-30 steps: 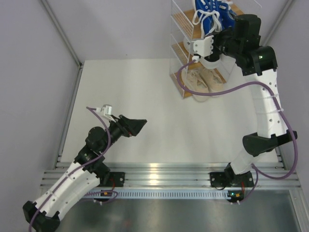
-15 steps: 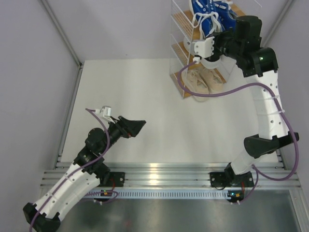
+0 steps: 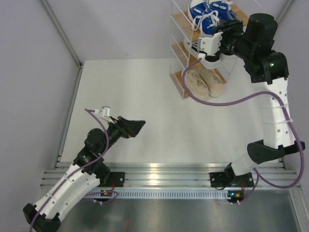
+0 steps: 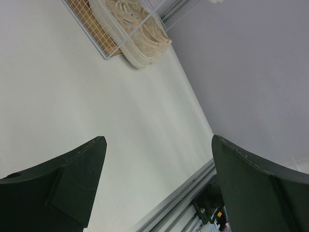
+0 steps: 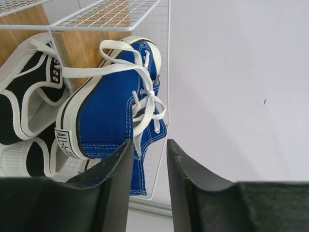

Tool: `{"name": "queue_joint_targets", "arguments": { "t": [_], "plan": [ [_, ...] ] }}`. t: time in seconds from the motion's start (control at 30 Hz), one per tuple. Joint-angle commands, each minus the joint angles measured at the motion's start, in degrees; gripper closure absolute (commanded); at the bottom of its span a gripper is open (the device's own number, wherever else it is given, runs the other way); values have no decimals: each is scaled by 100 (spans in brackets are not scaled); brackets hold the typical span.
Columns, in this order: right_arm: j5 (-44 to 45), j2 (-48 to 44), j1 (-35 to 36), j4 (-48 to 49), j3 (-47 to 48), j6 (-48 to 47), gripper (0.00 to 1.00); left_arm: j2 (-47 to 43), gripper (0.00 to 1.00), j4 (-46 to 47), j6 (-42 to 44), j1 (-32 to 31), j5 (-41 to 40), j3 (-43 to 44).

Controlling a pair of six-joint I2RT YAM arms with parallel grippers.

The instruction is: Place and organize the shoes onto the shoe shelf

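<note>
Shelf: the shelf (image 3: 179, 29) stands at the upper right of the top view, at the far edge of the tabletop (image 3: 145, 92).
Blue shoes: the blue shoes (image 3: 205, 12) sit side by side on the top tier, white laces loose. In the right wrist view one blue shoe (image 5: 106, 116) fills the centre, against the wire side.
Beige shoes: the beige shoes (image 3: 205, 82) sit as a pair on the bottom tier. They also show at the top of the left wrist view (image 4: 137, 34).
Black shoes: the black shoes (image 5: 19, 92) are at the left edge of the right wrist view, beside the blue shoe. Which tier they are on is not clear there.
Right tool: the right tool (image 3: 227, 26) is raised at the shelf front, level with the top tier. Its fingers (image 5: 113, 179) are a little apart, with the tips just short of the blue shoe and nothing clamped between them.
Left tool: the left tool (image 3: 137, 124) is in the lower left of the top view, above bare tabletop and well apart from the shelf. It is spread wide and holds nothing (image 4: 158, 140).
</note>
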Motion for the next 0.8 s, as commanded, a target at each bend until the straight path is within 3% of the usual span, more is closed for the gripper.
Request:
{"name": "queue_joint_targets", "arguments": {
  "t": [0.0,0.13,0.33,0.53,0.57,0.67,0.77],
  "plan": [
    [-115,-241,-67,456,101,241,64,-68,5,99,-15,27,-10,-6],
    [-299,-250,-75,606,311,855,48,-94,4,81,-15,18,-1,3],
    [-387,-391,-119,1299,470,2621,25,-121,4,55,29,18,-10,29],
    [-335,-593,-637,2047,348,5703,10,-103,4,-138,459,27,-28,248],
    [-483,-724,-916,2126,251,6535,7,-95,4,-147,573,18,-106,388],
    [-1247,-1188,-1592,2065,-442,7838,3,-68,2,-770,1100,27,-596,827],
    [-1724,-1881,-2191,1960,-1601,8361,1,10,2,-1341,1697,27,-1343,1284]
  ]
}}
